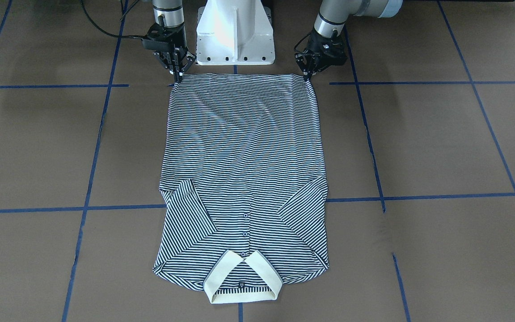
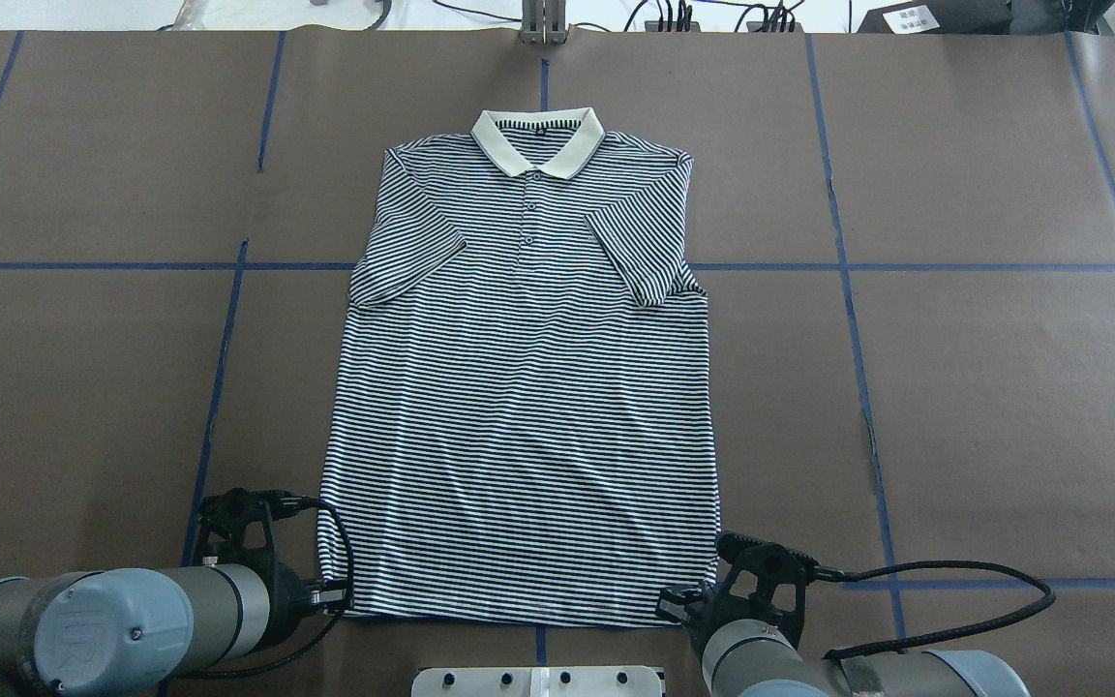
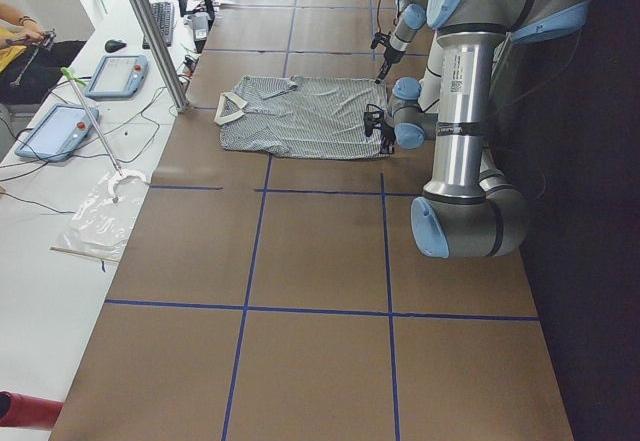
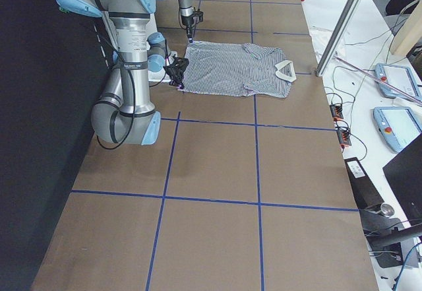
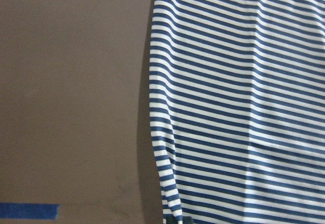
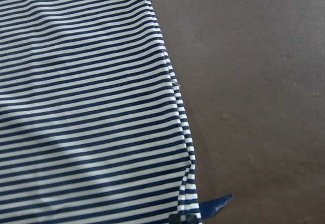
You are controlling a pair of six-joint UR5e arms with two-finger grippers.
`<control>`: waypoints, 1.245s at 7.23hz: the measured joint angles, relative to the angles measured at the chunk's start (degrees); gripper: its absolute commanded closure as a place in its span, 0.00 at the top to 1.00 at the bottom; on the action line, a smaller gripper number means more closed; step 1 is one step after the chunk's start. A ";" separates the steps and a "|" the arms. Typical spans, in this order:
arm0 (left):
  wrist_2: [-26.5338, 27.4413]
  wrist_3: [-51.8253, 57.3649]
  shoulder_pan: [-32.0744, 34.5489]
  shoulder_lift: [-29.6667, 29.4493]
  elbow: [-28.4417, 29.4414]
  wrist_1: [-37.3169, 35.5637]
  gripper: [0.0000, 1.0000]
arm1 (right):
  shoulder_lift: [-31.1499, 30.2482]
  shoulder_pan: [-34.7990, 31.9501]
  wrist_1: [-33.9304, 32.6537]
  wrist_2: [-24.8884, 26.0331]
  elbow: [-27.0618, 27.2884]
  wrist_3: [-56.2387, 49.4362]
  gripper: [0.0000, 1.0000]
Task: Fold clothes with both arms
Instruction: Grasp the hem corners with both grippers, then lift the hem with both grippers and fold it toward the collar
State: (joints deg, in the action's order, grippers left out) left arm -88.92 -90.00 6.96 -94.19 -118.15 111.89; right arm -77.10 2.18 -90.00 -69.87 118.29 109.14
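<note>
Bright even light, a soft shadow edging the shirt (image 5: 244, 102), slight blur.

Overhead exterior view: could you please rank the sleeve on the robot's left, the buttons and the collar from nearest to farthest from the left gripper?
1. Sleeve of the polo shirt, on the left gripper side.
2. Buttons, along the centre.
3. Collar, at the far end.
</note>
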 measured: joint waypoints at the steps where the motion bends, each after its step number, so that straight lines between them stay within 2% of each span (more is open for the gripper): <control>1: 0.02 0.00 -0.01 -0.02 -0.01 0.00 0.00 | 0.00 -0.11 0.00 0.02 0.15 -0.02 0.00; 3: -0.48 0.20 0.19 -0.47 -1.43 -0.98 0.00 | -0.27 -1.34 -0.47 -0.48 2.85 -0.49 0.00; 4: -1.71 0.41 0.31 -1.01 -4.91 -5.07 0.00 | -0.69 -2.45 -1.79 -1.45 6.18 -0.76 0.00; 5: -3.62 0.88 0.35 -2.61 -10.24 -12.65 0.00 | -0.94 -3.41 -4.58 -3.09 10.48 -0.87 0.00; 7: -7.39 2.24 1.20 -9.15 -23.20 -31.64 0.00 | -0.52 -3.35 -16.44 -6.04 23.85 -0.94 0.00; 8: -9.56 2.49 2.52 -12.62 -27.15 -38.77 0.00 | 0.19 -3.15 -21.91 -7.28 29.26 -0.94 0.00; 9: -11.18 3.89 3.96 -15.04 -28.62 -42.49 0.00 | 1.18 -4.15 -25.27 -8.91 32.18 -1.13 0.00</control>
State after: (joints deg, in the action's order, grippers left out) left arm -100.10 -86.11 10.92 -109.23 -146.77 69.39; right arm -75.92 -1.96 -115.27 -78.79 150.47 108.01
